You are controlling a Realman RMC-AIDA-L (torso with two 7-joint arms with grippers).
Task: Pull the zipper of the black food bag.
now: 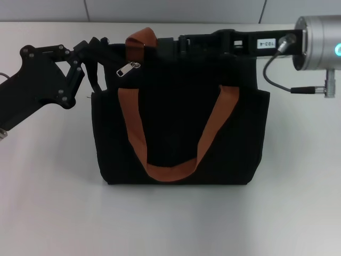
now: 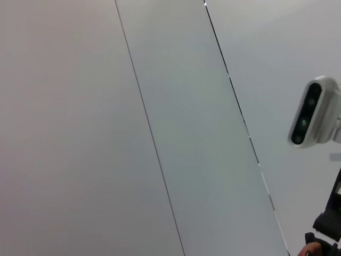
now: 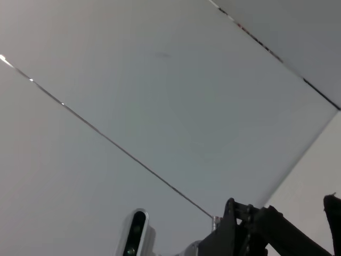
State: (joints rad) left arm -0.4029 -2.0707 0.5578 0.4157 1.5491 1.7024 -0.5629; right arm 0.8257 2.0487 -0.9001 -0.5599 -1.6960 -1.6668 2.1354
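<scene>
White table (image 1: 48, 213) fills the head view, and behind it stand pale grey wall panels (image 1: 176, 9) with thin dark seams. On the table the black food bag (image 1: 178, 128) stands upright in the middle, its front side turned to the camera. One orange-brown handle (image 1: 170, 141) hangs down over the front of the bag in a long loop, and a second orange-brown handle (image 1: 141, 38) rises at the top edge of the bag, toward its left end.

The zipper (image 1: 129, 69) is at the top of the bag near the left corner, just below the upper handle; its small silver tab lies tilted on the black cloth.

The left gripper (image 1: 95, 50) reaches in from the left side of the bag and its black fingers are at the top left corner of the bag, just beside the zipper. Black on black, so I cannot tell if the fingers, now pressed together, touch the zipper.

The right gripper (image 1: 176, 44) comes from the right side of the bag and lies along its top edge, with the silver arm (image 1: 319, 41) and a black cable (image 1: 277, 74) behind it. Its fingers also cannot be read against the bag.

Both wrist views show mostly the wall panels; the left wrist view shows a white camera (image 2: 314, 112), and the right wrist view shows a white camera (image 3: 136, 234) near black gripper parts.
</scene>
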